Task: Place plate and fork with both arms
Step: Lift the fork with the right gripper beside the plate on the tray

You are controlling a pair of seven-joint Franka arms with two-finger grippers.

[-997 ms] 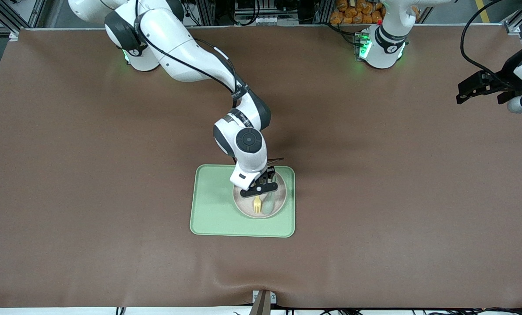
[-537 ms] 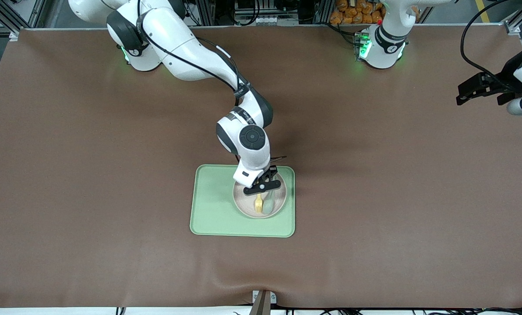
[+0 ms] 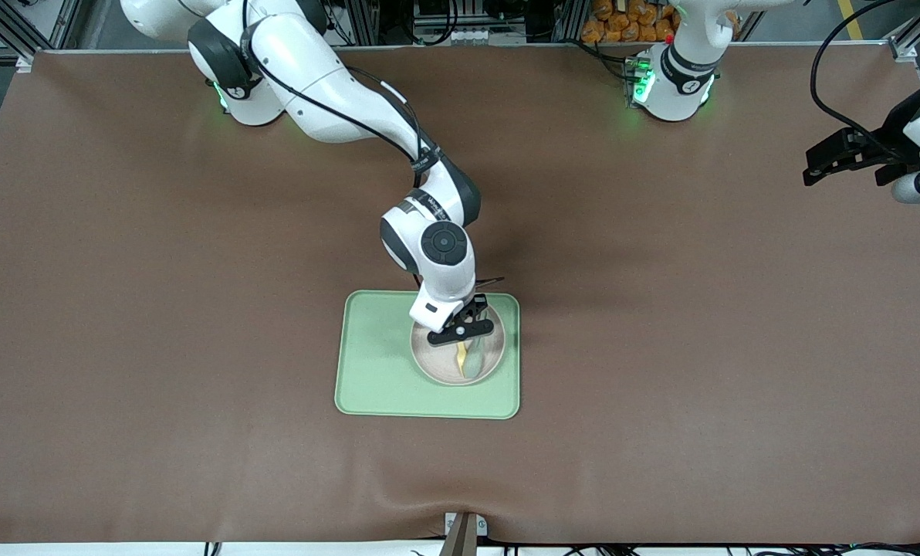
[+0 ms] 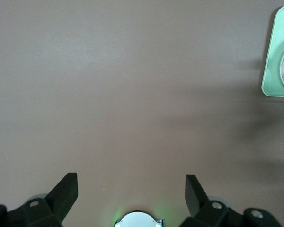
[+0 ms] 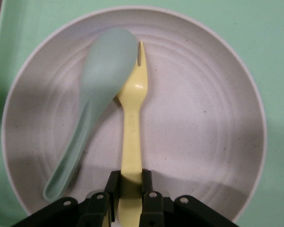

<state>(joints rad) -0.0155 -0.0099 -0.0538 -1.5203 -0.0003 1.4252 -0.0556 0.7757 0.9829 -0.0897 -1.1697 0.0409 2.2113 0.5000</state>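
Right wrist view: pale-yellow fork (image 5: pixel 131 127), slim-handled.

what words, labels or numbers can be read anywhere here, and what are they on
None can be read.
Dark band on the right arm's wrist: small pale print, too small to read.
Plate, fork, spoon, tray: no print on any of them in the right wrist view or the front view.

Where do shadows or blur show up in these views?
Front view: soft arm shadow on the brown table beside the tray. Right wrist view: right gripper darkens the plate rim nearest it; fork and spoon sharp. Left wrist view: diffuse shadow bands beside the left gripper.
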